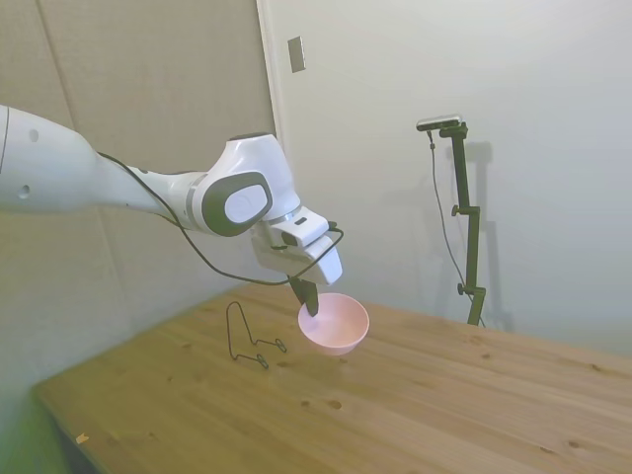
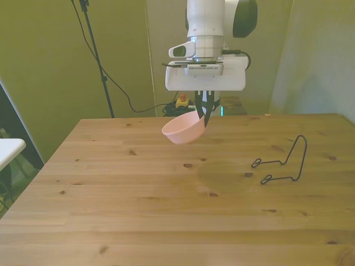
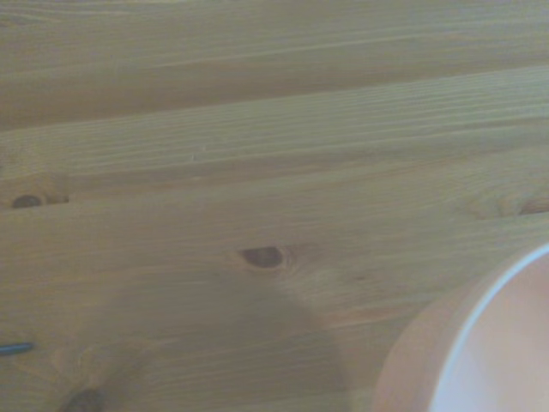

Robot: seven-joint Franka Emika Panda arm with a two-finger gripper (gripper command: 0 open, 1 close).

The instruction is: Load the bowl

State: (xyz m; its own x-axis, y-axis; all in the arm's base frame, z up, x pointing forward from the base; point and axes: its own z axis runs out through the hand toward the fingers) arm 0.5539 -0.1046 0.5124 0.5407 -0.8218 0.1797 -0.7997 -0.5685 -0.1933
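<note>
1 bowl (image 2: 183,131) hangs in the air above the table (image 2: 138,221), pinched by its rim between the 2 fingers of the gripper (image 2: 203,113), which are pressed together on the thin pink wall. The bowl tilts, its open side turned partly sideways and its lower edge clear of the wood. In the front view it sits over the far middle of the table, a little to the front view's left of the gripper. The wrist view catches only a slice of its pale rim (image 3: 480,343) over bare planks.

By my reading, the step in hand is the carry: the bowl is gripped and lifted but not yet placed. The only likely holder in sight is a black wire rack (image 2: 283,163), standing on the table well apart from the bowl, toward the front view's right and nearer the camera. The next move probably calls for swinging the bowl across to that rack, turning it so the rim or side lines up with the upright loop, then lowering it gently.

Nothing lies between bowl and rack. The risks are the thin rim grip, which may let the bowl pivot, and the light rack, which could slide or tip if nudged.
</note>
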